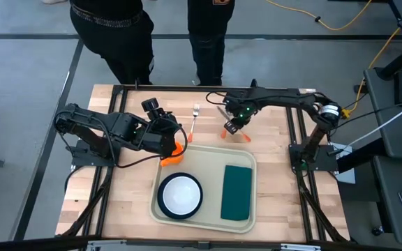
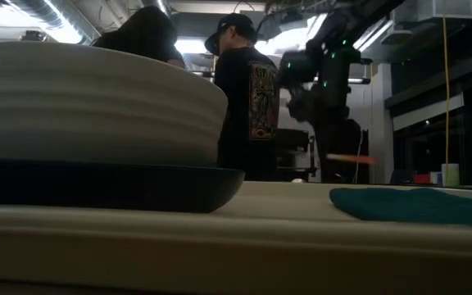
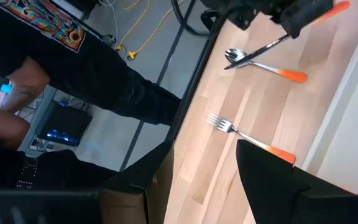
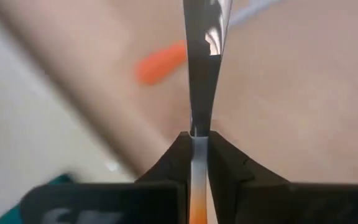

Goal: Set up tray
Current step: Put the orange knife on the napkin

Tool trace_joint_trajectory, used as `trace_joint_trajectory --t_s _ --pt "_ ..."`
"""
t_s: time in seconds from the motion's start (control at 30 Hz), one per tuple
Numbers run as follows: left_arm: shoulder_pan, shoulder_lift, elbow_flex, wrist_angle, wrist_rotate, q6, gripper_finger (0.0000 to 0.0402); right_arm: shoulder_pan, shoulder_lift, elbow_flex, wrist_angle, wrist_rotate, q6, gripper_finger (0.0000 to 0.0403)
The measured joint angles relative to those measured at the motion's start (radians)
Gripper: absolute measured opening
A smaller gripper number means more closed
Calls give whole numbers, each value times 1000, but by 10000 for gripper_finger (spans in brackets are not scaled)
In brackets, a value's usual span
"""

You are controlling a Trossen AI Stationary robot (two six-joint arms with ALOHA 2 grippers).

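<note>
On the wooden table point(image 1: 117, 202) lies one cream plastic tray point(image 1: 204, 157), rounded at the corners, bearing one round dark plate point(image 1: 181, 194) with a white bowl and one green napkin point(image 1: 236, 192). Beyond the tray's far rim: one fork point(image 1: 194, 120), one spoon point(image 3: 263, 62), both orange-handled. The right gripper point(image 1: 230, 127) pinches one orange-handled knife point(image 4: 202, 68). The left gripper point(image 1: 175, 143), fingers spread, hovers by the tray's far left corner
</note>
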Motion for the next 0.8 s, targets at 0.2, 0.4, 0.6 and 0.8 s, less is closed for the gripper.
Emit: trace_joint_trajectory --t_s 0.2,0.4,0.6,0.8 --pt "0 0 0 5 0 44 169 84 -98 0 4 -181 -95 35" --pt "1 0 0 132 48 142 169 200 -204 0 94 -372 -212 35" --pt "12 0 0 400 281 342 169 292 -261 1 348 -433 -183 35" --pt "33 0 0 509 396 362 169 349 -271 2 462 -432 -183 35"
